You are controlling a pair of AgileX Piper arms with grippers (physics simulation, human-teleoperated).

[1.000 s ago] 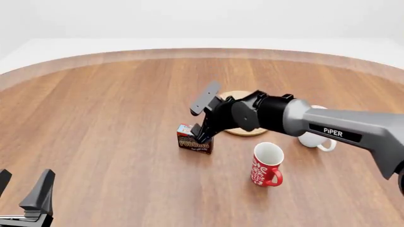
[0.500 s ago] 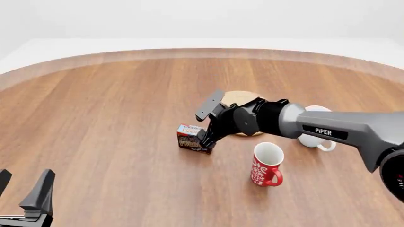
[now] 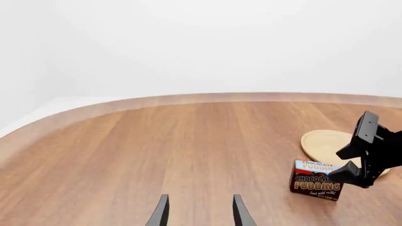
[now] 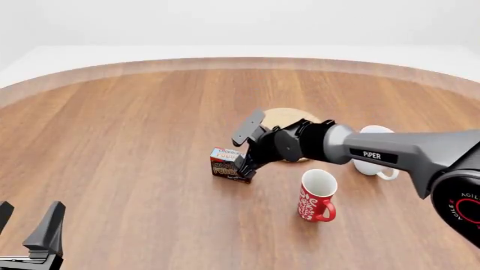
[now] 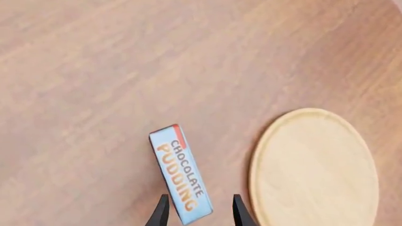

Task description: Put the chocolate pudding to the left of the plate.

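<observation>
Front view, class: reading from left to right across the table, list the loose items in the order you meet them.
chocolate pudding → plate → red patterned mug → white mug

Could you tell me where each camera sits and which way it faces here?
Front view: fixed behind the arms, looking forward and down; shows right arm, left hand.
Left wrist: looks along its fingers over the table.
Right wrist: looks down, right hand around the chocolate pudding.
All share the pudding and plate.
</observation>
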